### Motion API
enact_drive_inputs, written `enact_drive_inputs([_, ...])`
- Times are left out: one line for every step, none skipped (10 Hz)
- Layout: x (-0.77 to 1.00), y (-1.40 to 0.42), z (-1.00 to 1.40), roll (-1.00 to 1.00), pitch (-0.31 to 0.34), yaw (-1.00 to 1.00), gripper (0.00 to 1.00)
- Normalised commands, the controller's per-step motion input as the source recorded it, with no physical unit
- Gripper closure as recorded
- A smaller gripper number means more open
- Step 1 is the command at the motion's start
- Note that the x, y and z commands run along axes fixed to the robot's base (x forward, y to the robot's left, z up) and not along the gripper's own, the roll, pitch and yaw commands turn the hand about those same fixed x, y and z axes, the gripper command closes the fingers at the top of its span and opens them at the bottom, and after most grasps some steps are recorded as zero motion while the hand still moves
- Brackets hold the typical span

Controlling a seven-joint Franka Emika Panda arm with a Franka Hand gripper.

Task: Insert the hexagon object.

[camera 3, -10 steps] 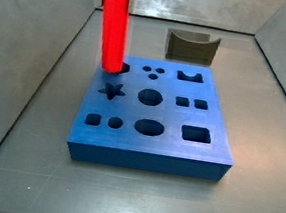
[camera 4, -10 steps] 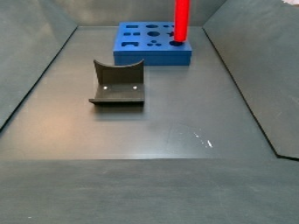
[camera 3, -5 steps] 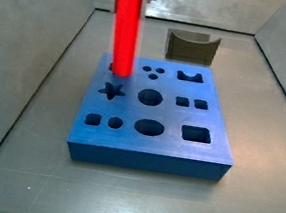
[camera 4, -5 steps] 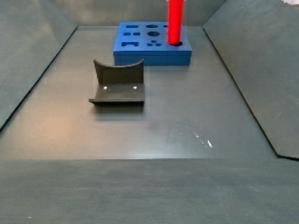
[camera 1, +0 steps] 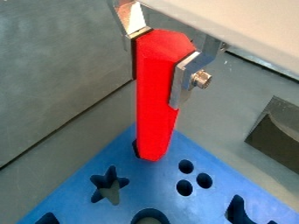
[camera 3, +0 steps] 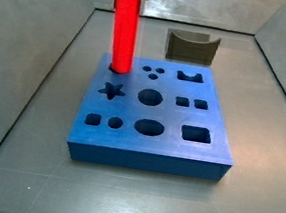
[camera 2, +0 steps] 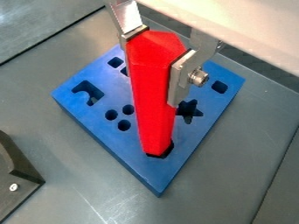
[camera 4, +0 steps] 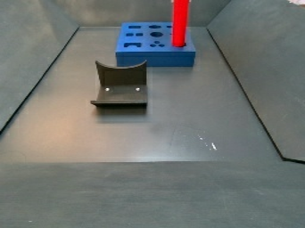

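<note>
Silver-plated gripper (camera 2: pixel 158 54) clamped on top of the hexagon object (camera 2: pixel 153 96) | red bar upright, long axis vertical, hanging straight below the fingers (camera 1: pixel 187 77) | lower tip in or at the mouth of a corner hole of the blue block (camera 3: pixel 151 120); depth unclear | star hole (camera 1: pixel 108 184) adjacent | fixture (camera 4: pixel 119 85) well apart, nothing obstructing.

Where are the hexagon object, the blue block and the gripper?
hexagon object (camera 3: pixel 123 30): side view, mid-shaft.
blue block (camera 3: pixel 149 160): side view, front wall.
gripper (camera 2: pixel 159 45): wrist view, between the fingertips clamping the bar's top.
</note>
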Motion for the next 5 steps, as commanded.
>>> enact_drive_inputs([-0.1, -0.06, -0.16, -0.05, -0.066, 0.05, 1.0])
enact_drive_inputs([-0.09, -0.09, -0.28, 0.0, -0.086, 0.07, 1.0])
enact_drive_inputs([-0.09, -0.11, -0.23, 0.0, -0.079, 0.06, 1.0])
enact_drive_inputs([-0.16, -0.07, -0.13, -0.03, -0.09, 0.1, 1.0])
enact_drive_inputs([-0.27, 0.0, -0.08, -0.07, -0.137, 0.16, 1.0])
